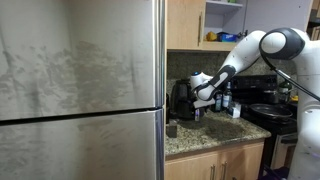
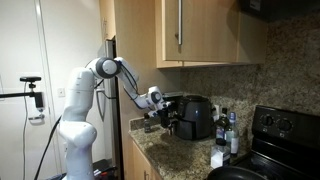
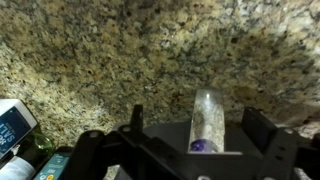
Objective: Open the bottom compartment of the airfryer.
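Observation:
The dark boxy airfryer (image 1: 181,100) stands on the granite counter beside the fridge and shows in both exterior views (image 2: 194,114). Its bottom compartment (image 2: 180,128) faces the arm. In the wrist view a clear handle with a purple button (image 3: 208,122) sticks out from the dark drawer front (image 3: 165,140). My gripper (image 3: 198,120) is open, with one finger on each side of the handle and a gap to each. It sits right at the airfryer's front in both exterior views (image 1: 203,92) (image 2: 163,112).
A stainless fridge (image 1: 80,90) fills the side next to the airfryer. Dark bottles (image 2: 226,126) (image 1: 228,100) stand between the airfryer and the black stove (image 2: 285,128). Bottles also show at the wrist view's lower left (image 3: 30,150). Wooden cabinets (image 2: 185,30) hang above.

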Available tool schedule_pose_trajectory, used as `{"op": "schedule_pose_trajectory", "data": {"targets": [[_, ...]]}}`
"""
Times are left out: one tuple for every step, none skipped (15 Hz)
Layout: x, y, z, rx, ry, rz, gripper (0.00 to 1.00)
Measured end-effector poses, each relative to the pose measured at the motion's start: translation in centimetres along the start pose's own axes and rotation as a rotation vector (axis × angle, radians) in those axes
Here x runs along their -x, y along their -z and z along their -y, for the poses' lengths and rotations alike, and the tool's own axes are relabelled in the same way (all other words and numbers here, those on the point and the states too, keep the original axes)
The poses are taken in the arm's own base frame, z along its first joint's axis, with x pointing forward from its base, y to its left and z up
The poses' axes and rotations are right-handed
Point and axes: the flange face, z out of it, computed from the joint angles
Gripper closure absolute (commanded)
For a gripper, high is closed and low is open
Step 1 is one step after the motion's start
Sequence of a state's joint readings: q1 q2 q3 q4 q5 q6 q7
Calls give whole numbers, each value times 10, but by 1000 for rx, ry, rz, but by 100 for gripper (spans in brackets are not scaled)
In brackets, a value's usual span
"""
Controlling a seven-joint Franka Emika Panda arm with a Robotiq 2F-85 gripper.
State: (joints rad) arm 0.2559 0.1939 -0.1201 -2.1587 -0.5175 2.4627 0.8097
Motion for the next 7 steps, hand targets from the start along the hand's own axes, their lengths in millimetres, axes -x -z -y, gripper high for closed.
{"op": "schedule_pose_trajectory", "data": {"targets": [[10,6,0,3,11,-8,0],[21,13,-1,7,18,-22,0],[31,20,-2,13,19,-48,0],[43,29,-4,23,9,-85,0],[55,37,-6,34,-10,-128,0],[69,45,-8,43,-27,-164,0],[82,50,-10,51,-16,-171,0]]}}
